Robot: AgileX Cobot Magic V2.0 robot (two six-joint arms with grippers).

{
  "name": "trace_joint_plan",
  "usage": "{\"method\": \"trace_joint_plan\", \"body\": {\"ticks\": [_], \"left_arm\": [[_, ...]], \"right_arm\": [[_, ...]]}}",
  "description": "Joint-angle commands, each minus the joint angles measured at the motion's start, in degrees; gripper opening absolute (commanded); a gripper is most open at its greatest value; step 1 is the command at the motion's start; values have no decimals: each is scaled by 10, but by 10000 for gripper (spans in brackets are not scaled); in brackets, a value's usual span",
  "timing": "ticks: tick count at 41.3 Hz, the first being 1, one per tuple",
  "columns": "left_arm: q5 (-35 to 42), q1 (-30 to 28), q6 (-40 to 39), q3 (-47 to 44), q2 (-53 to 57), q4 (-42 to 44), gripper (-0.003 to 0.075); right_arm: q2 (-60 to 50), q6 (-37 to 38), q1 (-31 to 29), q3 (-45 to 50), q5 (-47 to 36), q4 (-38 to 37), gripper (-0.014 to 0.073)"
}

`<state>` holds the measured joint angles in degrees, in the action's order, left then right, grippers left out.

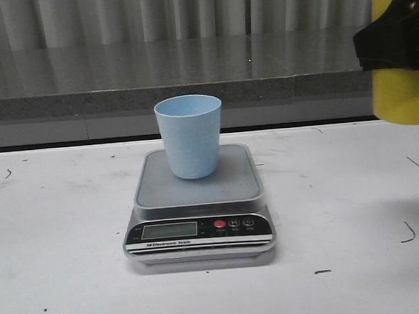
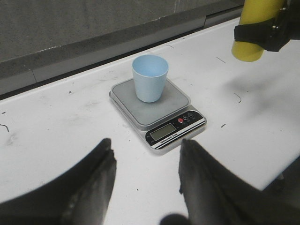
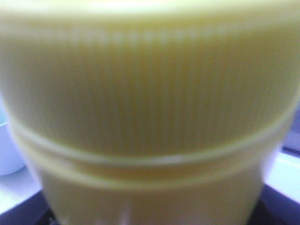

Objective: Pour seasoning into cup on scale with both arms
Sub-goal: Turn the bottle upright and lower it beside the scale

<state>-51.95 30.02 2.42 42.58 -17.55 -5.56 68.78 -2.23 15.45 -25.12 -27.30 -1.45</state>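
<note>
Filling the right wrist view, ribbed yellow plastic: that's the seasoning bottle (image 3: 150, 112), pressed right up against the lens. From the front, the right gripper (image 1: 394, 35) is clamped around the bottle's body, holding it upright and clear of the table (image 1: 60, 280), up and off to the right of the scale (image 1: 198, 200). Its nozzle is out of frame, so I can't tell how the cap sits.

On the scale's steel platform stands the pale blue cup (image 1: 190, 135), upright, mouth open to the ceiling. So the cup lies to the left of the held bottle and lower down; the bottle's long axis is vertical and, I'd judge, has to go down and be set on the table right of the scale.

Left gripper (image 2: 145, 180): jaws part open, holding nothing, hanging on the display side of the scale, well apart from the cup.
</note>
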Motion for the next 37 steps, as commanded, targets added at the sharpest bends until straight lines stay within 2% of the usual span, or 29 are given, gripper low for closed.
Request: {"method": "trace_joint_plan", "body": {"ticks": [1, 16, 25, 37], "left_arm": [[41, 3, -4, 14, -6, -4, 316], [41, 3, -4, 14, -6, -4, 316], [41, 3, -4, 14, -6, -4, 316], [41, 3, -4, 14, -6, -4, 316]], "right_arm": [[28, -3, -5, -16, -117, 24, 342], [197, -6, -5, -16, -323, 37, 342], [287, -38, -5, -23, -447, 46, 342], [362, -37, -5, -69, -452, 88, 342]]}}
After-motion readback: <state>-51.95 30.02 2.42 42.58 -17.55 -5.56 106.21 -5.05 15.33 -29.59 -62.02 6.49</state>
